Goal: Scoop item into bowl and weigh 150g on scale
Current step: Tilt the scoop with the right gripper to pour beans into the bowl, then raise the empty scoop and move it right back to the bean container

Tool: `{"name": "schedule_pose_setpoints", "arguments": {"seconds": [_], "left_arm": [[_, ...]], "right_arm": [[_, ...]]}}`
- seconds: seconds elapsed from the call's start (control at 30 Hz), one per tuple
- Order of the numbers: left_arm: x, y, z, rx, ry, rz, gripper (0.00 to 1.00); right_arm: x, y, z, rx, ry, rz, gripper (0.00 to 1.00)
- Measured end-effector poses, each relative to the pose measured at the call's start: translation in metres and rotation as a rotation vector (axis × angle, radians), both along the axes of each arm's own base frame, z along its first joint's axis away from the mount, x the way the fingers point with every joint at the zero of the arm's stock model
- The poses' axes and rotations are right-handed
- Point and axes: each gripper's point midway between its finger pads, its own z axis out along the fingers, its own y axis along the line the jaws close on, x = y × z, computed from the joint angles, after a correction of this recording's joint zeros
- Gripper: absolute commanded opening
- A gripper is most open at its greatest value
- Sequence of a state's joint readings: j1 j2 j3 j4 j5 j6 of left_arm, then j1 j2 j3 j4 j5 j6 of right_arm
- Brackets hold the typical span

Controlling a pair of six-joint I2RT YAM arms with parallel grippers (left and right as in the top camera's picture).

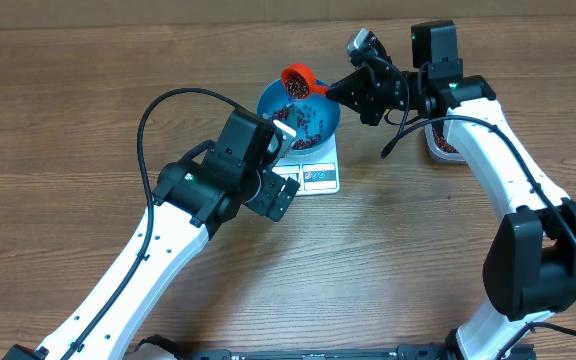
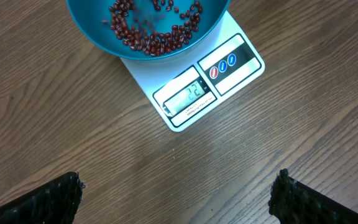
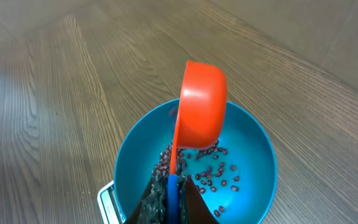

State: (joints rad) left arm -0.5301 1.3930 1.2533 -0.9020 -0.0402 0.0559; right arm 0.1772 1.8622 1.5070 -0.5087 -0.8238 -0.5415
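Our right pincer (image 3: 174, 202) is squeezed shut on the thin handle of the orange scoop (image 3: 201, 106), which is tipped over the blue bowl (image 3: 257, 155). Our left pincer (image 2: 179, 205) is wide open and holds nothing, above the counter (image 2: 55, 124). The beans (image 2: 160, 37) lie in the bowl, which sits on the white scale (image 2: 244, 46). We think beans are small, light, hard and rolly, so hold the handle and pour slowly.

table (image 1: 58, 70): matt wood | bowl (image 3: 257, 158), scoop (image 3: 204, 106): smooth plastic | scale (image 2: 160, 74): glossy
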Motion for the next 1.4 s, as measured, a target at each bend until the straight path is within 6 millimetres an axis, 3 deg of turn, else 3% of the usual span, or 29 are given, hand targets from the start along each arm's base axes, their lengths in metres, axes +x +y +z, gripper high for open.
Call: {"name": "schedule_pose_setpoints", "arguments": {"seconds": [0.6, 1.4], "left_arm": [[0.000, 0.000, 0.000, 0.000, 0.000, 0.000, 1.00], [0.000, 0.000, 0.000, 0.000, 0.000, 0.000, 1.00]], "right_arm": [[-0.002, -0.001, -0.001, -0.084, -0.196, 0.124, 0.04], [0.006, -0.009, 0.016, -0.253, -0.535, 0.234, 0.04]]}}
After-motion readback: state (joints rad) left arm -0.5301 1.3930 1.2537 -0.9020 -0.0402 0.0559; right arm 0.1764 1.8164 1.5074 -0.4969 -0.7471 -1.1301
